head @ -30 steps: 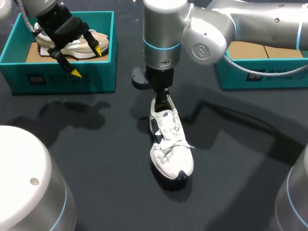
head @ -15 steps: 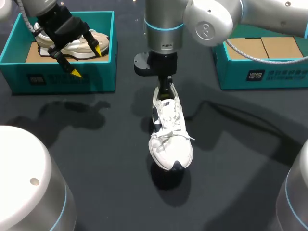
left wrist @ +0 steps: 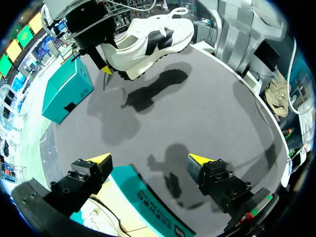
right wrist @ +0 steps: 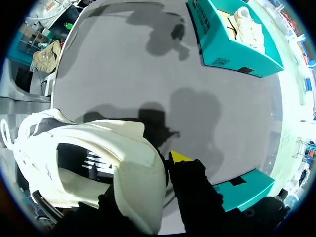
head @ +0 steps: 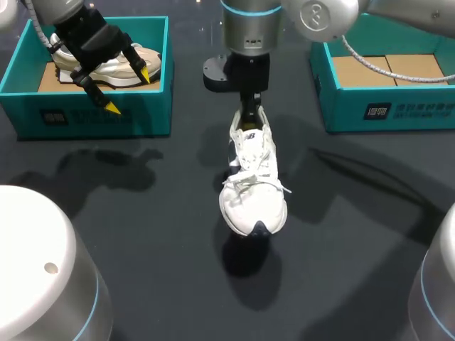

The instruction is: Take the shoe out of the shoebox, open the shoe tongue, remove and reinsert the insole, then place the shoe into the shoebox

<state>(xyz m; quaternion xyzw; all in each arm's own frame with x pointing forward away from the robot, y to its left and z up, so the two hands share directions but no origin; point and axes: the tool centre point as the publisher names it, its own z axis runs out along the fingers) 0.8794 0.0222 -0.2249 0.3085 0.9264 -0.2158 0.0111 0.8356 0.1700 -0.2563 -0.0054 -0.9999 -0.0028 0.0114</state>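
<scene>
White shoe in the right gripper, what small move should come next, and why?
Probably carry the white shoe sideways toward the shoebox on the right arm's side. The right gripper pinches it at the heel, it hangs clear of the table, and that box shows only bare cardboard inside.

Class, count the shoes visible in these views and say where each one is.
2. A white shoe hangs above the table, held at its heel by the right end effector. A cream shoe lies in the left shoebox. The right arm hides part of the right shoebox.
</scene>
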